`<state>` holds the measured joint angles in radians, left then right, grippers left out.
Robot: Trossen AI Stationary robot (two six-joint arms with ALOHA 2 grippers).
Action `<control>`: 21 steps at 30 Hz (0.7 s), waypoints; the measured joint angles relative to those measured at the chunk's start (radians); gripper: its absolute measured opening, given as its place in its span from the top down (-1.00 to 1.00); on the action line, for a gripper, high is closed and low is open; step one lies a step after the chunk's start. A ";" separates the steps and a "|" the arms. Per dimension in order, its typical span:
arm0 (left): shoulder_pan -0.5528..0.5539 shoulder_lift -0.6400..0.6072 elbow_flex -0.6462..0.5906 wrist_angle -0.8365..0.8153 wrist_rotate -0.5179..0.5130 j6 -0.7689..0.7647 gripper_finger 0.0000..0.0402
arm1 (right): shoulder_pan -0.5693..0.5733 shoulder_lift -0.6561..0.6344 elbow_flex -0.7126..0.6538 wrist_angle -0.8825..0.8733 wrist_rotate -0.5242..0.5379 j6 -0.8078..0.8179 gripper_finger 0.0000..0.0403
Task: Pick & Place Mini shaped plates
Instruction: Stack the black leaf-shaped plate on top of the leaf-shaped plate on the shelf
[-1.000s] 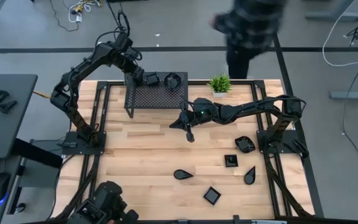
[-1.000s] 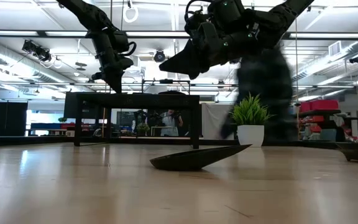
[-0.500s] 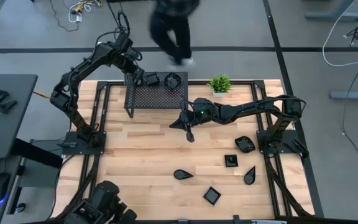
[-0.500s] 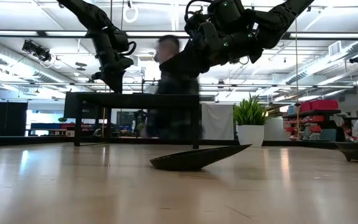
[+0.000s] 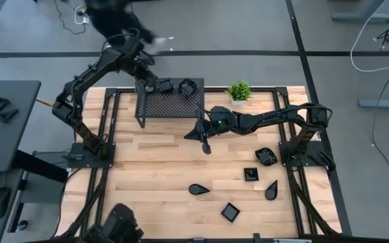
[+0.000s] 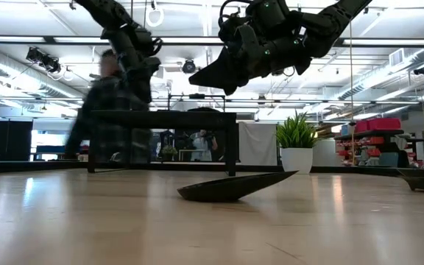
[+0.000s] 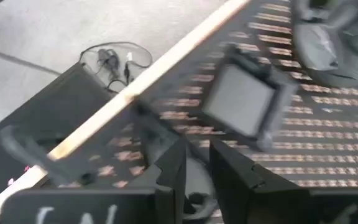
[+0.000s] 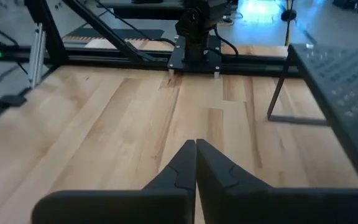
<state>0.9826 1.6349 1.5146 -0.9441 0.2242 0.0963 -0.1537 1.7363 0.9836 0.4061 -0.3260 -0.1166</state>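
Plates first: a square plate (image 7: 241, 99) sits on the mesh rack (image 5: 171, 106) just ahead of the left gripper (image 7: 196, 163), fingers slightly apart, holding nothing. Right gripper (image 8: 196, 163) hangs mid-table, pinched shut and empty, five plates (image 5: 248, 174) on the wood in front of it.

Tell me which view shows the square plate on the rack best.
Left wrist view: the square plate is near the upper middle, lying flat on the mesh rack. High view shows it tiny; the low and right wrist views don't show it.

Two dark jointed arms, seemingly matte
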 joint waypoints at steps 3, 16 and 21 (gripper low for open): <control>-0.072 -0.015 -0.001 0.019 -0.008 0.002 0.71 | -0.001 0.000 0.000 -0.002 0.001 0.068 0.94; -0.549 -0.183 -0.252 0.326 -0.131 0.025 0.93 | 0.002 -0.114 -0.001 -0.327 0.124 0.076 0.94; -0.738 -0.251 -0.498 0.587 -0.124 -0.134 0.92 | 0.026 -0.203 -0.001 -0.508 0.266 0.053 0.94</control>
<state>0.2441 1.3838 1.0162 -0.3576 0.0998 -0.0379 -0.1274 1.5332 0.9829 -0.1021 -0.0596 -0.0639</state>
